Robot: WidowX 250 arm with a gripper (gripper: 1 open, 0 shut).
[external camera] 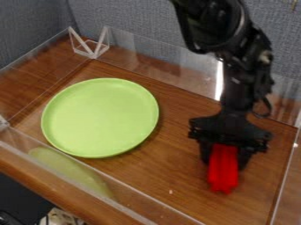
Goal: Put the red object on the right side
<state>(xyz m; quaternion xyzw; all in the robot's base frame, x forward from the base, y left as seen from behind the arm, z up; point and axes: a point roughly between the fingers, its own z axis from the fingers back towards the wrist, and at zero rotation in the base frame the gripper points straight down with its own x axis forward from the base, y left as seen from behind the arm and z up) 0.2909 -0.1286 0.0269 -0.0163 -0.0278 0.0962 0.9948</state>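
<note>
One green plate (100,117), well left of hand (228,154)

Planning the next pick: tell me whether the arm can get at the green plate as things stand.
Probably not yet: the tool is shut on the red block. Otherwise the way looks free; the green plate lies bare and uncovered beside it.
</note>
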